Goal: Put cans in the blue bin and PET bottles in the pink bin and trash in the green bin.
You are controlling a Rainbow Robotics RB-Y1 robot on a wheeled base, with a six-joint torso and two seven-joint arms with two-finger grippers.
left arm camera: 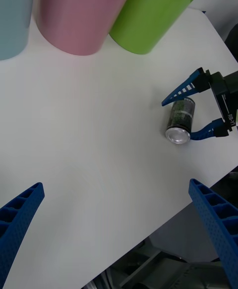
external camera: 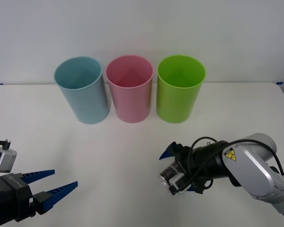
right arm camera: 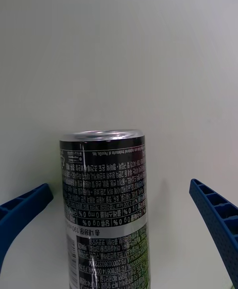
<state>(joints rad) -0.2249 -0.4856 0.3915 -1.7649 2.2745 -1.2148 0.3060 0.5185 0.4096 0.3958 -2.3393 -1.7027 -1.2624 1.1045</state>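
Grasp step: right gripper [left arm camera: 194,106], fingers spread, straddles the can [left arm camera: 180,119] lying near the table's [external camera: 132,156] front right edge; closing comes next. Left gripper [external camera: 51,185] waits open, front left.

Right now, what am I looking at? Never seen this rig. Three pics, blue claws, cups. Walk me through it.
It is a two-armed robot sorting items into bins. The front view looks down at a white table from above the arms. At the back stand the blue bin, pink bin and green bin. The other two pictures come from cameras on each wrist. The right gripper is low over the table, fingers open on either side of a small dark can lying on its side, not yet squeezing it. The left gripper waits open near the front left, holding nothing.
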